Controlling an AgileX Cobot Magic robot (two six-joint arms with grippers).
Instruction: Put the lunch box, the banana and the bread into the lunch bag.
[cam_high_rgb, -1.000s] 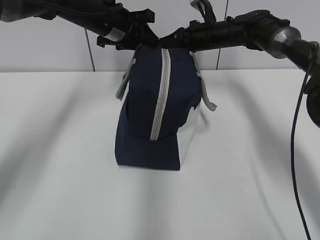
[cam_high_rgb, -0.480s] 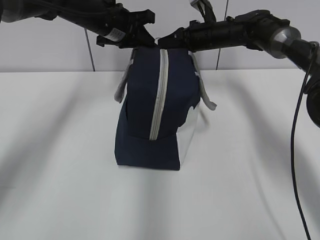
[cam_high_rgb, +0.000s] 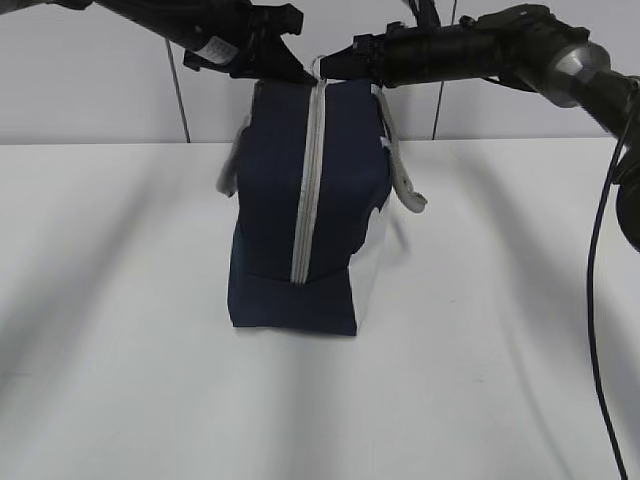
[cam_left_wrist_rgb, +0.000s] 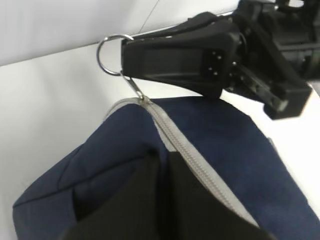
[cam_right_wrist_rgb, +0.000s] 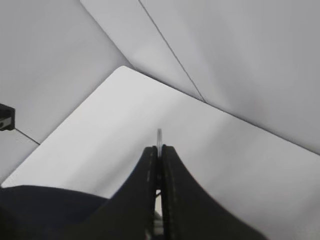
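Navy lunch bag (cam_high_rgb: 310, 200) hangs under both hands: right hand (cam_right_wrist_rgb: 159, 150) pinches its ring pull (cam_left_wrist_rgb: 111, 55), left hand (cam_left_wrist_rgb: 162, 165) grips fabric.

Bag (cam_high_rgb: 300, 210) zipped: contents hidden. Ring pull (cam_left_wrist_rgb: 111, 54) half behind right gripper (cam_left_wrist_rgb: 131, 52); edge-on sliver in right wrist view. Left gripper (cam_left_wrist_rgb: 162, 192) blurred, cut by bottom edge. Both arms cut by exterior frame edges.

Both arms raised, left gripper (cam_high_rgb: 296, 68) and right gripper (cam_high_rgb: 345, 62) clamped, tips nearly meeting.
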